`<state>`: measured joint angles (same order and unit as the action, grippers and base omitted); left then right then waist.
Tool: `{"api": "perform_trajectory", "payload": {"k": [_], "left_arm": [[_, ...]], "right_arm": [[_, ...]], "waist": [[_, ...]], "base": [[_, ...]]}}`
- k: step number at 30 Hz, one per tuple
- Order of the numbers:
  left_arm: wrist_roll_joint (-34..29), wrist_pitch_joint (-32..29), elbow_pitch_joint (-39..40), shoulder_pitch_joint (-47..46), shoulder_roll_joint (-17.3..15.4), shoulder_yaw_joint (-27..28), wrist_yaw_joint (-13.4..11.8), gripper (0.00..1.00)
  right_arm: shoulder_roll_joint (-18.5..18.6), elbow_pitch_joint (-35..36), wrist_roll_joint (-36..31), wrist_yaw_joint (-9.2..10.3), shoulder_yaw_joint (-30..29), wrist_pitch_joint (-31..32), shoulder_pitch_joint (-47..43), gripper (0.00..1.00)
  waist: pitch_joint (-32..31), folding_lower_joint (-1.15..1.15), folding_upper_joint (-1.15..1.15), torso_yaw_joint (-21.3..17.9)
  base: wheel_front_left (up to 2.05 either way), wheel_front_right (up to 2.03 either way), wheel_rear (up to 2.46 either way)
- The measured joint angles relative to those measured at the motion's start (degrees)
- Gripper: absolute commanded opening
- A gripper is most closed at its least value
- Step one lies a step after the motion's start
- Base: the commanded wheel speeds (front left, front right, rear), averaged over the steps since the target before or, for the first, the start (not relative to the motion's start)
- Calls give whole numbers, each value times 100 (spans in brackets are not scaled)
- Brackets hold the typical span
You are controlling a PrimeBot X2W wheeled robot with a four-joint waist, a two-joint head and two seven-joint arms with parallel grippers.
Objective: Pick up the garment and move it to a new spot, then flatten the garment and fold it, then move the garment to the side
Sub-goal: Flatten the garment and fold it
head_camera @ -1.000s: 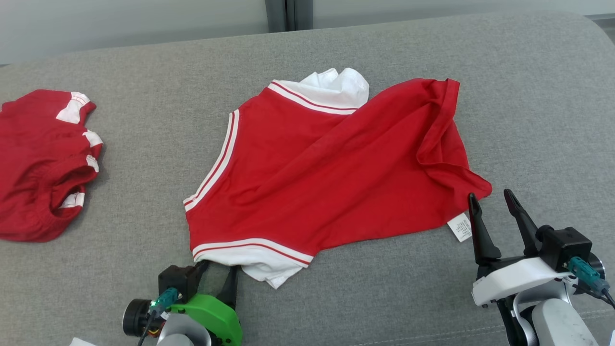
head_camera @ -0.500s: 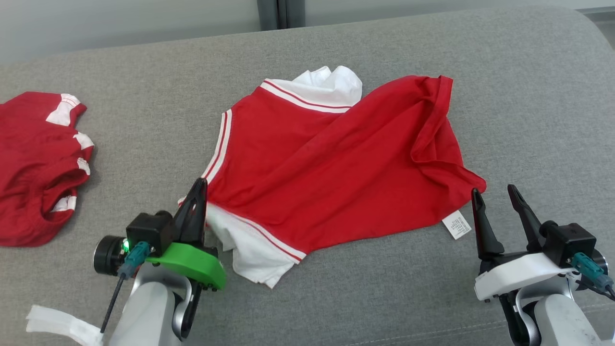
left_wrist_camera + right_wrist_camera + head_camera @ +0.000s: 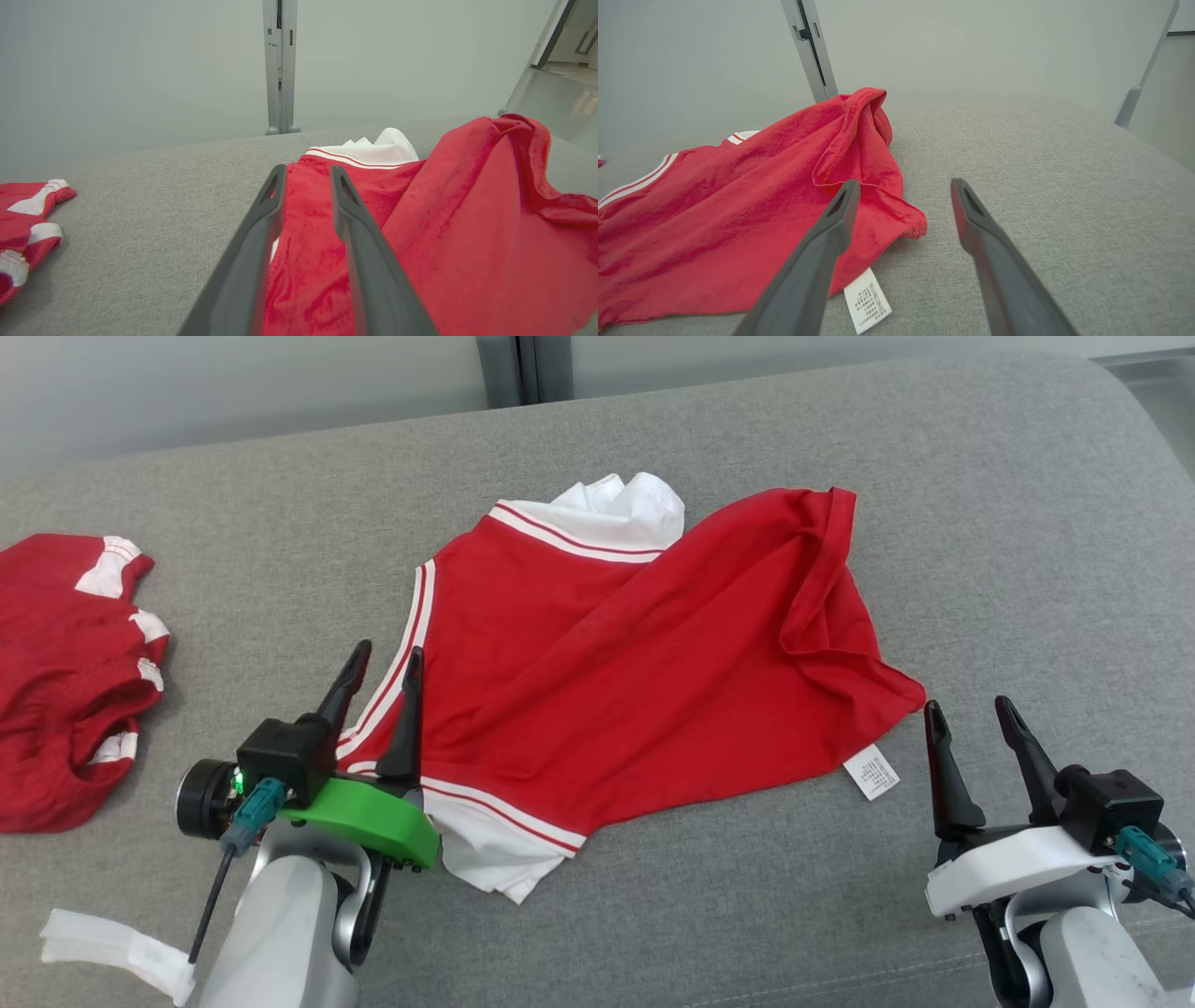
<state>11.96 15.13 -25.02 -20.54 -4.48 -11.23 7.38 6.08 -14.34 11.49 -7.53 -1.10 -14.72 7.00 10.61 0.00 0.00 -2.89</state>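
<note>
Red shirt [image 3: 635, 681] rumpled on the grey couch [image 3: 1027, 523]. Left fingers [image 3: 408, 719], slightly spread and pinching nothing, overlie its striped edge; the left wrist view shows red cloth between them. Right fingers [image 3: 944, 775], wide apart, stand just beside the shirt's corner; the right wrist view shows its label [image 3: 867, 299] beside one finger.

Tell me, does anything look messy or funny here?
Yes. The shirt isn't flat. Its right edge is folded over itself, a white sleeve is bunched up at the far side, and its tag pokes out at the near right corner.
</note>
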Motion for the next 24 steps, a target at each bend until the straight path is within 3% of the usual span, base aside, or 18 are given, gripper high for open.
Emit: {"api": "perform_trajectory", "payload": {"k": [12,24], "left_arm": [[-205,0,1017,992,-93,866,-149,100],[-341,0,1567,2000,4,1354,-215,100]], "right_arm": [[-19,165,-19,0,60,-26,-230,100],[-4,387,-18,0,144,-25,-566,100]], "waist": [[-502,0,0,259],[-992,0,0,521]], "base": [[0,0,0],[0,0,0]]}}
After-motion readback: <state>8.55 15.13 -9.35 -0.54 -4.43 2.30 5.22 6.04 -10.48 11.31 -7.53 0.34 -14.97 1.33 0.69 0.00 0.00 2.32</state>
